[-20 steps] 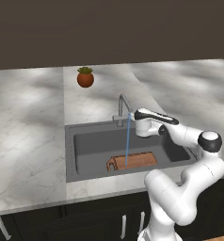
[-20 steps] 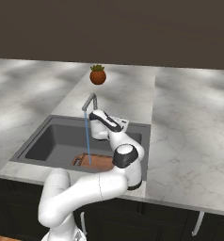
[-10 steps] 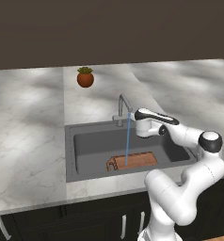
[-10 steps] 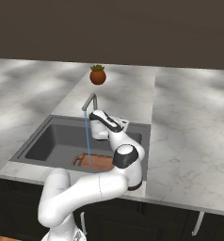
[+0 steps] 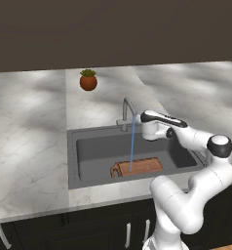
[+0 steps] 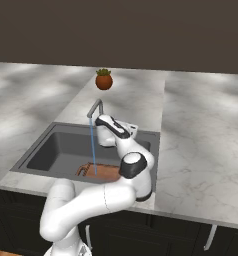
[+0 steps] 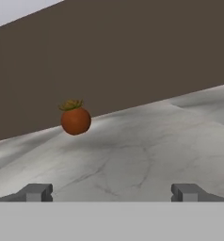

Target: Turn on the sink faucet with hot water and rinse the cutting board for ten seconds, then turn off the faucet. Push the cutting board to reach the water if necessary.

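Observation:
The sink faucet (image 5: 126,111) stands at the back rim of the sink (image 5: 95,149), and the water (image 5: 132,146) falls from its spout as a thin blue stream. The stream lands on the cutting board (image 5: 140,168), which lies flat at the basin's front with its loop handle to the left. My gripper (image 5: 143,118) hovers just right of the spout's tip, above the basin. In the hand view its fingertips (image 7: 37,192) stand wide apart, open and empty. The right base view shows the faucet (image 6: 94,108), water (image 6: 93,150), board (image 6: 102,173) and gripper (image 6: 99,123).
A round red-brown pot with a green plant (image 5: 88,80) sits on the white marble counter (image 5: 30,122) behind the sink; it also lies ahead in the hand view as the pot (image 7: 76,119). A dark wall runs behind the counter.

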Controlling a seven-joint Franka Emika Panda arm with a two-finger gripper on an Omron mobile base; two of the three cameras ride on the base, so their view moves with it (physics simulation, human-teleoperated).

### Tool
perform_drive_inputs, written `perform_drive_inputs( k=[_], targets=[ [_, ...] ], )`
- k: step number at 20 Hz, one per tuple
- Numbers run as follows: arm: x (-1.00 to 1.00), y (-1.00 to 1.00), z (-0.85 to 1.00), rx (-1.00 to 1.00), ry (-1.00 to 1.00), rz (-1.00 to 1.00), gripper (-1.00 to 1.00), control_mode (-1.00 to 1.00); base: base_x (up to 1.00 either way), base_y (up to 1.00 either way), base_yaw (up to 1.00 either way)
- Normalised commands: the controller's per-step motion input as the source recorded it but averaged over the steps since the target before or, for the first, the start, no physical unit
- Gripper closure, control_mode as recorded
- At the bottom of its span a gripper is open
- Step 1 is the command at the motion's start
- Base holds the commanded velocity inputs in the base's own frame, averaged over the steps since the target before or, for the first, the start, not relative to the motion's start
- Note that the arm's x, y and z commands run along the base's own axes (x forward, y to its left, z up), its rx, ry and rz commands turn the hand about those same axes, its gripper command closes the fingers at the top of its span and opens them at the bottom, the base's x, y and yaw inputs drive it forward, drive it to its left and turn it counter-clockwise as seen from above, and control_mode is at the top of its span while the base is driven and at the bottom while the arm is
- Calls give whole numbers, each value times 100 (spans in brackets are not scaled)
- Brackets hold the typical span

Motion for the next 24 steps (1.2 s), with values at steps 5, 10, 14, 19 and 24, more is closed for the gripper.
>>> perform_drive_inputs(
  k=[5, 10, 14, 19, 24],
  targets=[
    [0, -20, 43, 0, 0, 0, -100, -100, 0, 0, 0],
    [0, -21, 35, 0, 0, 0, -100, -100, 0, 0, 0],
    [-3, -30, 8, 0, 0, 0, -100, -100, 0, 0, 0],
    [-12, -34, 1, 0, 0, 0, -100, -100, 0, 0, 0],
    [-29, -21, 0, 0, 10, 1, -100, -100, 0, 0, 0]
  ],
)
